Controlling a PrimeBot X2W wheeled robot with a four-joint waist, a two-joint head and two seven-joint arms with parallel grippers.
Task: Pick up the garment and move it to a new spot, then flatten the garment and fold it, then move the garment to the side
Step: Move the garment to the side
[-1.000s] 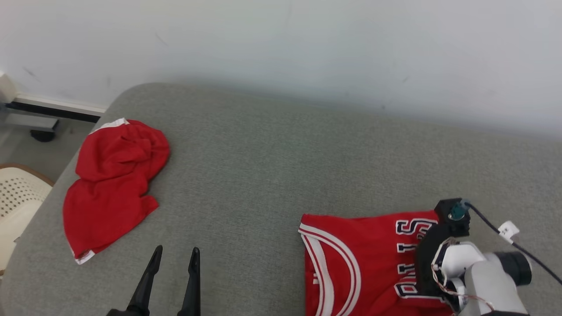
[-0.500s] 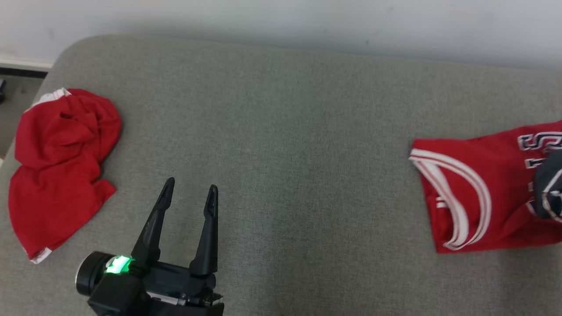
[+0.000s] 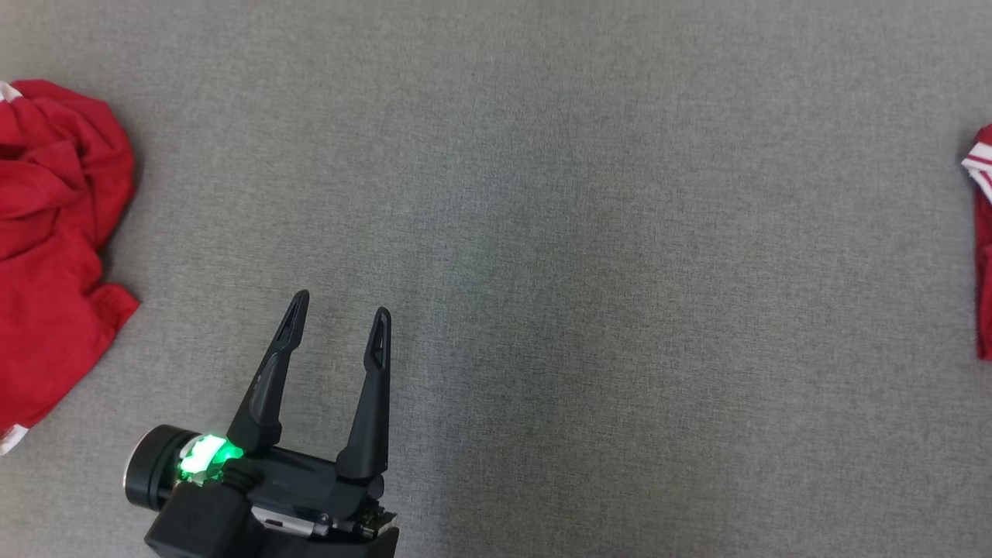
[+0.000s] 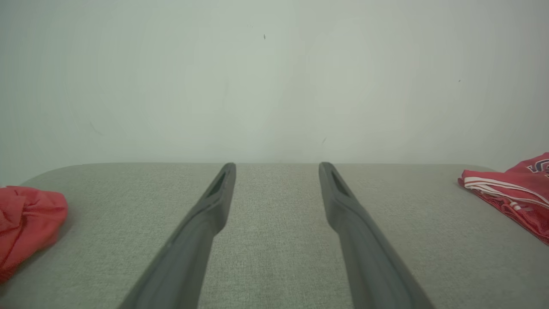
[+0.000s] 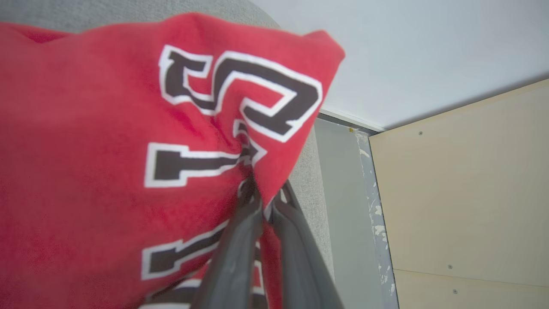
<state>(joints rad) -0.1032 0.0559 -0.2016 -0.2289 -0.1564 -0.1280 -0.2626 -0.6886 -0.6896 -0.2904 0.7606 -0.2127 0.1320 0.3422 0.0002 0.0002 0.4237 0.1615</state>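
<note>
Left gripper: jaws spread with nothing between them. I see it low on my left in the head view, over bare grey counter.
Right gripper: jaws pinching a fold of the jersey, the cloth bunched right at the tips.
Jersey: red, with black letters edged in white, draped across most of my right wrist view. In the head view I get just a sliver at the far right edge, with white-striped trim showing.
Other garment: plain red and crumpled, lying on the counter at the far left — well apart from the jersey.
Left wrist view: the counter runs back to a pale wall — crumpled garment at the left, the jersey's trimmed end resting on the counter at the right.
Green light: lit on the left gripper's body.
</note>
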